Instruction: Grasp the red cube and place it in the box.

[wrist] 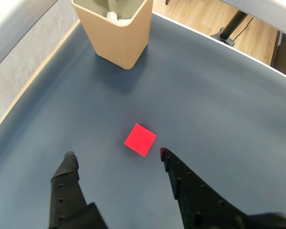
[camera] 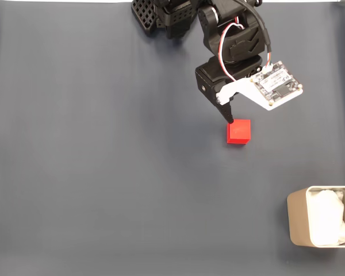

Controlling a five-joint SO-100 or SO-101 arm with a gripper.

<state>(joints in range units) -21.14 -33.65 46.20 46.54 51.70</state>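
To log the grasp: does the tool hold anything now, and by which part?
Nothing is held. The tool is open, and the red cube lies on the table between and ahead of its fingertips.

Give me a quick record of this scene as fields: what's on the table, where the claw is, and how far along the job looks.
surface: dark blue-grey mat
red cube: resting on the mat, not gripped
box: beige, white lining inside, at the lower right edge in the fixed view
claw: open, fingertips either side of the cube in the wrist view
cube in box: no
stage: approach, grasp not yet made
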